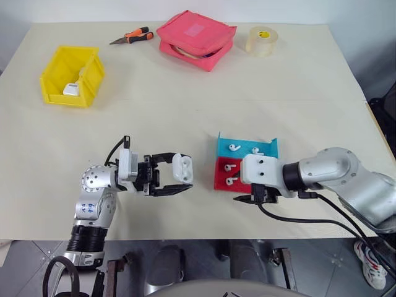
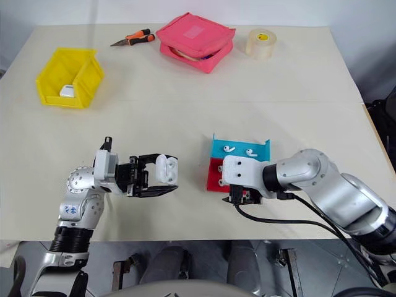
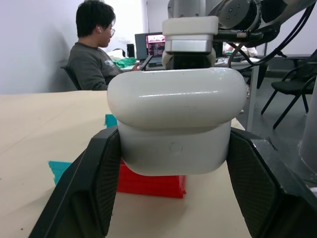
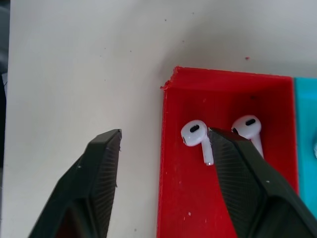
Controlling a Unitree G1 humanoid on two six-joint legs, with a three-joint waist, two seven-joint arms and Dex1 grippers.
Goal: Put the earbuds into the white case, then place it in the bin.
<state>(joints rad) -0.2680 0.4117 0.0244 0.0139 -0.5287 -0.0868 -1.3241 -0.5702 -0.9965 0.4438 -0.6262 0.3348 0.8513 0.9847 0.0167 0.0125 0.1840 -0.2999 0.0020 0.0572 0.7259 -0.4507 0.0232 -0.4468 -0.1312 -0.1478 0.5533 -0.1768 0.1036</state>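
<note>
At lower centre, my left gripper is clamping the case; my right gripper, fingers spread, is straddling the red tray's edge beside two earbuds.

Red tray (lower part) cut off

White earbuds (red tray).
</note>
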